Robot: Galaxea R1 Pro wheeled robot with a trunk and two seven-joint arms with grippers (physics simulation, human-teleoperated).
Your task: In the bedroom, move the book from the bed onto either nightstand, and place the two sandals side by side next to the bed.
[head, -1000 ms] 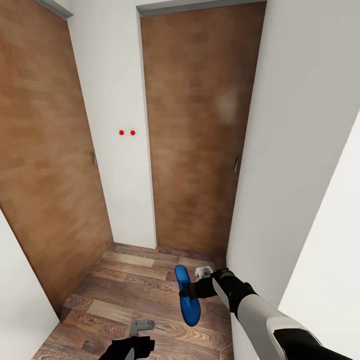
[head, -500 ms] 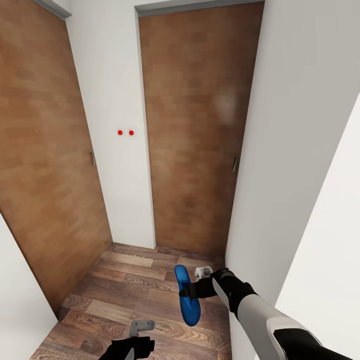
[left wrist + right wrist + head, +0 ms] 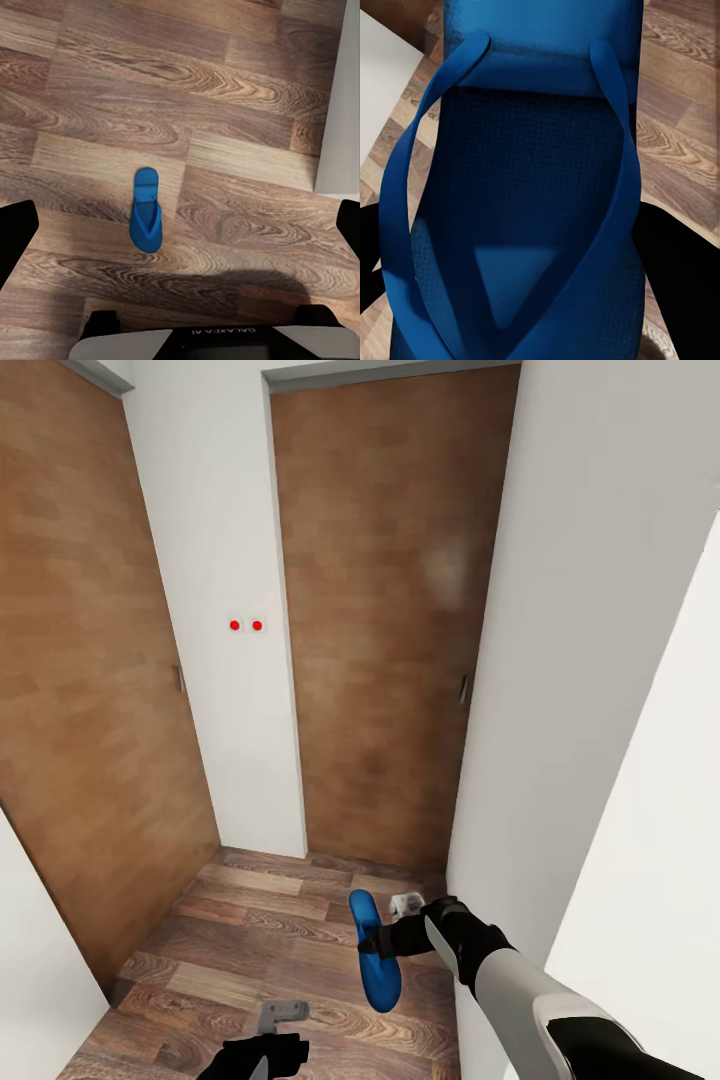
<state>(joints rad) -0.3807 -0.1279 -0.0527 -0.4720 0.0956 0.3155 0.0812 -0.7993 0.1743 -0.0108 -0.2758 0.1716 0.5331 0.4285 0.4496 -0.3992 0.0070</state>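
My right gripper (image 3: 388, 937) is shut on a blue sandal (image 3: 374, 952), held on edge above the wood floor. Close up, that sandal (image 3: 521, 187) shows its sole and Y-strap, with the dark fingers (image 3: 679, 277) on either side. A second blue sandal (image 3: 145, 211) lies flat on the floor, strap up, under my left gripper (image 3: 180, 232), which is open with nothing between its fingers. The same left gripper (image 3: 272, 1028) sits low at the picture's bottom edge. The book, the bed and the nightstand are out of view.
I face a narrow hallway corner with two closed brown wooden doors, one at the left (image 3: 80, 660) and one ahead (image 3: 385, 620). White walls (image 3: 590, 660) close in at the right and lower left. A switch plate with two red dots (image 3: 246, 625) sits between the doors.
The whole view has shifted slightly, with doors and wall sliding left, so the camera moved. Both arms and the held sandal keep their places in the picture.
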